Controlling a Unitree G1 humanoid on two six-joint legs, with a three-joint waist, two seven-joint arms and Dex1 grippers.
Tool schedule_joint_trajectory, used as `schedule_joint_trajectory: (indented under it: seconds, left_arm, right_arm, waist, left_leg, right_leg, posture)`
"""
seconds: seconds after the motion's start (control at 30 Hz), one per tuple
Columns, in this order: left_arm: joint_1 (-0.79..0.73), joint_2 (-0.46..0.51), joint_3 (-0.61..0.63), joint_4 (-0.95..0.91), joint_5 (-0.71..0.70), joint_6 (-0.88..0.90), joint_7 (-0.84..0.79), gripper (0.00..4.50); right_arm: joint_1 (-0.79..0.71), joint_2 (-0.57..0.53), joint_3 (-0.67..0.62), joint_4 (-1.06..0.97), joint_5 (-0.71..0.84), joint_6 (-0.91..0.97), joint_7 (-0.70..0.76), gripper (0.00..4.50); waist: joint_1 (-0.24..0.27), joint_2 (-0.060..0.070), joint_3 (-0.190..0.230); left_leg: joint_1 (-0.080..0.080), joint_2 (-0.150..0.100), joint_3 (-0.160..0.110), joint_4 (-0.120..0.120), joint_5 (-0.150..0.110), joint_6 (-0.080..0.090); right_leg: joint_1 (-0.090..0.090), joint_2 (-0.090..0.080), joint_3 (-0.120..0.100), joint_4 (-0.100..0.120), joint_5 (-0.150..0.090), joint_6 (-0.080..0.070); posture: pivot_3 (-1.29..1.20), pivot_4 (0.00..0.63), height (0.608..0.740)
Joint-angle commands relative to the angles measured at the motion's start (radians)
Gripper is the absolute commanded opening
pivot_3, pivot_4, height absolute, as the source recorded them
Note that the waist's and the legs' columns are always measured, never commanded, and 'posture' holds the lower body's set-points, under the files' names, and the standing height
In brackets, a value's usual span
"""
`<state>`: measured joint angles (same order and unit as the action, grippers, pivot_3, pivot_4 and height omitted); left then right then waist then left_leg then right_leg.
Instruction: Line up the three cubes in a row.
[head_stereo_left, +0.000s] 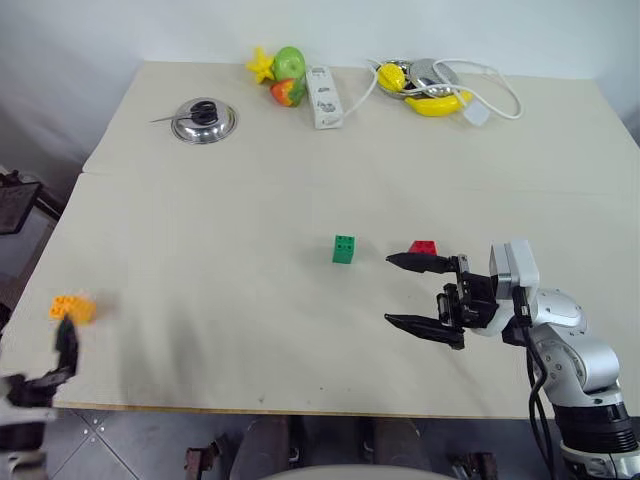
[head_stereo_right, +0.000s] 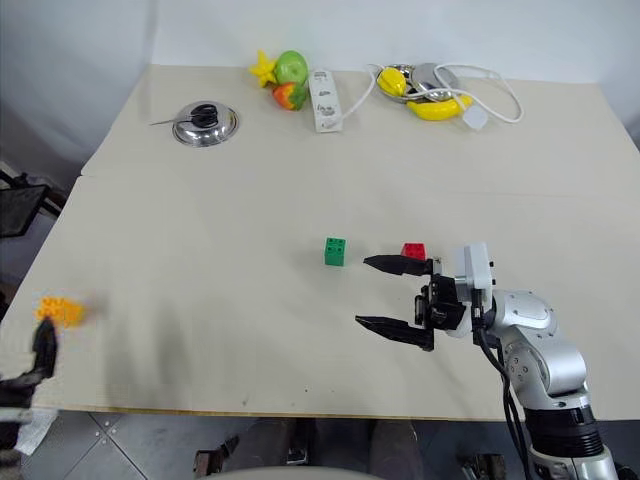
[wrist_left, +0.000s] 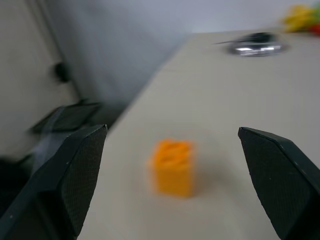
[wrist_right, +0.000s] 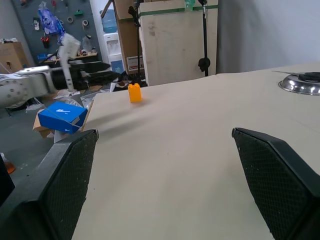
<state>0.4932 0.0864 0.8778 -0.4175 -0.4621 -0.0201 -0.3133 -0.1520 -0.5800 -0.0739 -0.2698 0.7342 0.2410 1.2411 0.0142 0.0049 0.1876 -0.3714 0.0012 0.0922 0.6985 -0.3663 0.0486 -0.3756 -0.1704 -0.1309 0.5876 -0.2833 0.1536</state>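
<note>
The green cube (head_stereo_left: 344, 249) stands near the table's middle. Just to its right is the red cube (head_stereo_left: 423, 247), partly hidden behind the far finger of my right gripper (head_stereo_left: 389, 290). That gripper points left and is open, with only bare table between its fingers. The orange-yellow cube (head_stereo_left: 73, 308) sits alone close to the table's left edge. My left gripper (wrist_left: 171, 131) is higher than that cube and a little short of it, open wide, its fingers (wrist_left: 75, 175) on either side of the line to the cube (wrist_left: 172, 167). The right wrist view shows the same cube (wrist_right: 134, 93) far off.
Along the far edge lie a steel lid (head_stereo_left: 204, 120), toy fruits (head_stereo_left: 283, 75), a white power strip (head_stereo_left: 323, 97) and a bowl with a banana and a white cable (head_stereo_left: 430, 88). Off the table's left edge, a blue box (wrist_right: 62, 116) lies on the floor.
</note>
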Motion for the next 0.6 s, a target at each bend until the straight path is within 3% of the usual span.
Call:
schedule_joint_trajectory:
  seconds: [0.03, 0.3, 0.6]
  left_arm:
    - [0.055, -0.021, 0.030, 0.002, -0.079, -0.010, 0.017, 4.47]
    - [0.097, 0.037, -0.030, 0.078, -0.139, 0.027, -0.069, 4.47]
    - [-0.017, 0.318, -0.084, 0.276, -0.074, 0.129, -0.112, 4.47]
  right_arm:
    - [-0.003, 0.002, -0.010, -0.007, 0.000, -0.016, 0.009, 4.50]
    - [0.009, -0.002, -0.029, 0.032, -0.024, -0.071, 0.042, 4.50]
    - [0.013, -0.003, -0.036, 0.060, -0.046, -0.091, 0.052, 4.50]
  waist:
    - [0.006, 0.000, 0.000]
    - [0.009, -0.001, -0.001]
    - [-0.004, 0.000, -0.001]
  left_leg:
    - [0.000, 0.000, 0.000, 0.000, -0.002, -0.001]
    - [0.000, 0.001, 0.002, 0.000, -0.006, 0.005]
    - [0.000, 0.001, 0.002, 0.000, -0.006, 0.005]
  right_leg:
    - [0.000, 0.000, 0.000, 0.000, 0.000, 0.000]
    - [-0.001, 0.002, -0.001, 0.001, -0.001, -0.002]
    - [-0.001, 0.003, -0.002, 0.003, -0.002, -0.003]
  posture:
    - [0.00, 0.150, 0.740]
    - [0.00, 0.150, 0.740]
    - [0.00, 0.150, 0.740]
